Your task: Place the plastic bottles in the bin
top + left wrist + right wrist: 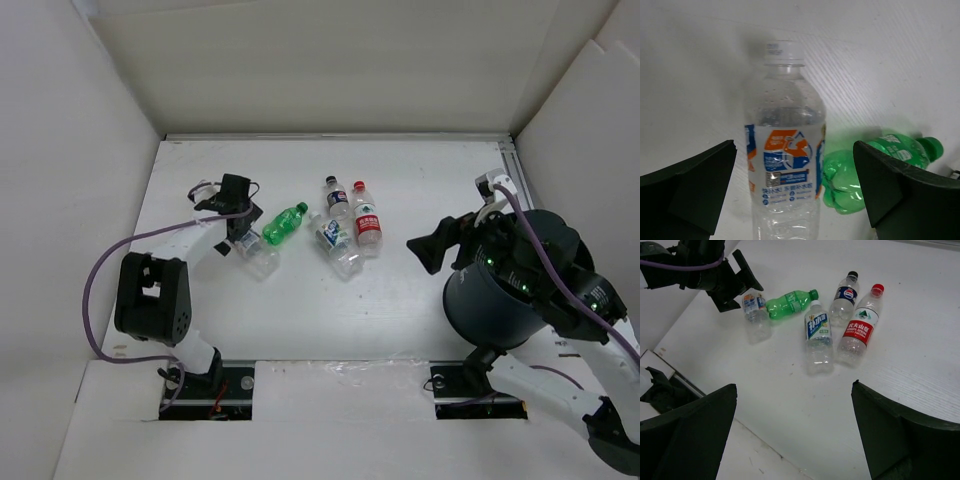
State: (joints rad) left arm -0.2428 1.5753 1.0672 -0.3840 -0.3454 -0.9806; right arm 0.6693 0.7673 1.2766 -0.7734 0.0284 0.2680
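Left gripper [794, 147]: fingers fully spread, straddling a clear bottle [787, 150] without gripping it, far left of the bin [480, 305]. Green bottle [285, 222] just beside it. Dark-label bottle [337, 195], blue-label bottle [335, 240] and red-label bottle [367, 222] lie nearer the bin. Right gripper [432, 248]: spread wide, empty, at the bin's left rim.

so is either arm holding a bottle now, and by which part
Nothing is held. The left gripper is open over a clear bottle, not gripping it; the right gripper is open too.
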